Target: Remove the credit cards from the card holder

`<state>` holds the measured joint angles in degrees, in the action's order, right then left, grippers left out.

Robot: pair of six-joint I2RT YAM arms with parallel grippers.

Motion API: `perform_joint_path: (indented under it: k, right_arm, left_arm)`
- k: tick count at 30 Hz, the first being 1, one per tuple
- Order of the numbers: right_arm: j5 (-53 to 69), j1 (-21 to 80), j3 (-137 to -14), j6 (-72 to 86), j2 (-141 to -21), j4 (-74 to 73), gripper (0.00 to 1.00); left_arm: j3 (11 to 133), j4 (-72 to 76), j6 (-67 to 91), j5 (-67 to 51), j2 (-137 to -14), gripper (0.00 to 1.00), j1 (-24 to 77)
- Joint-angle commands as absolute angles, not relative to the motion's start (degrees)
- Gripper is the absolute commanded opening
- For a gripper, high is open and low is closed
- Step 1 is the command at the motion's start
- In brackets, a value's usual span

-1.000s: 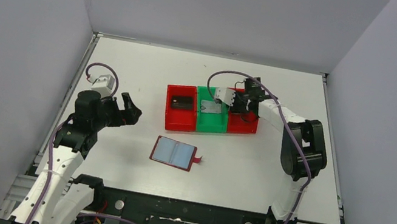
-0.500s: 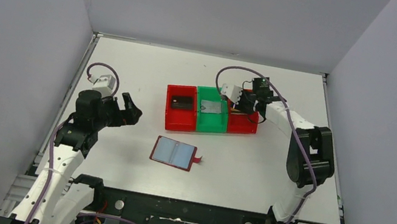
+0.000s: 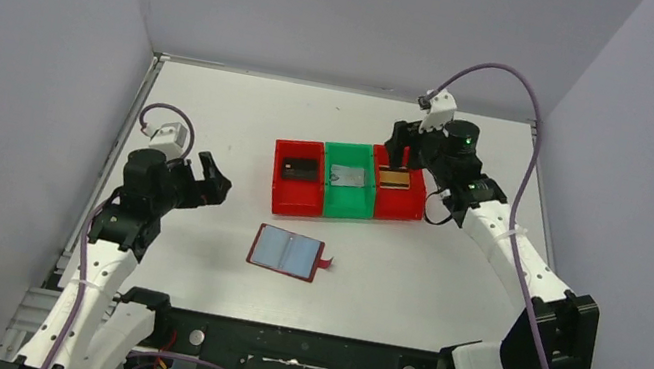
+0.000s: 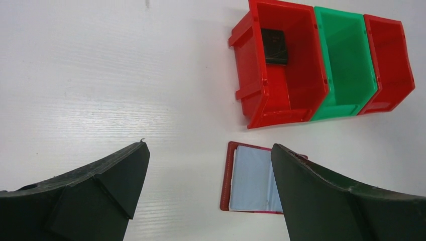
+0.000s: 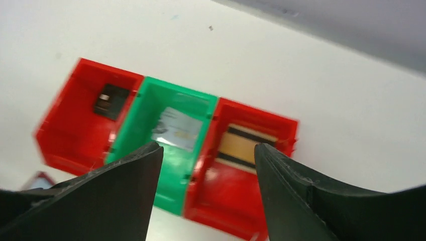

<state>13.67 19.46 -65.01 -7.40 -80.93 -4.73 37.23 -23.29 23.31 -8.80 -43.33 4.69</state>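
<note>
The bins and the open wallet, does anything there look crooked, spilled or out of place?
Nothing stands out. Each bin holds one card: a dark card in the left red bin, a silvery card in the green bin, a gold card in the right red bin. The card holder lies open on the table.

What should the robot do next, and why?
Probably move the right hand down to the open wallet and grip it. Its jaws stand open and empty. A gold card lies in the right red bin, a grey card in the green bin and a dark card in the left red bin. The open wallet looks empty, so nothing seems left to pull.
</note>
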Motion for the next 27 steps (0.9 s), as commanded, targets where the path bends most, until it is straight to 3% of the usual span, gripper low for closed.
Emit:
perform_joint_path:
  k: [1, 3, 7, 11, 12, 15, 21, 27]
  right_arm:
    - [9.03, 20.75, -63.05, 31.29, -79.78, -12.78, 0.68]
    - [4.98, 23.70, -59.36, 35.28, -78.17, -13.05, 0.69]
    - [-17.21, 36.98, -58.18, 42.61, -75.85, -20.84, 0.78]
    - [-46.69, 52.51, -59.84, 55.81, -73.95, -30.59, 0.99]
    - [-50.78, 55.51, -59.53, 61.53, -73.59, -32.74, 0.98]
    - [-49.27, 55.57, -56.26, 75.56, -73.29, -33.57, 0.98]
    - [-36.26, 56.25, -50.35, 69.46, -75.43, -17.25, 0.99]
    - [-32.66, 60.32, -63.55, 68.99, -90.00, -24.81, 0.95]
  left_arm:
    - [38.31, -21.36, 23.74, -4.06, -41.69, 0.95, 4.31]
    - [38.53, -21.72, 24.08, -2.56, -41.47, 0.95, 4.31]
    - [38.92, -22.95, 24.70, 0.80, -40.60, 0.96, 4.31]
    - [38.58, -22.94, 25.13, 2.59, -39.26, 0.96, 4.22]
    - [38.58, -22.94, 25.16, 2.79, -39.17, 0.96, 4.22]
    - [38.52, -22.88, 25.14, 2.70, -39.26, 0.96, 4.20]
    - [38.45, -23.20, 25.31, 3.04, -39.26, 0.97, 4.22]
    - [38.50, -23.59, 25.48, 3.75, -39.22, 0.97, 4.22]
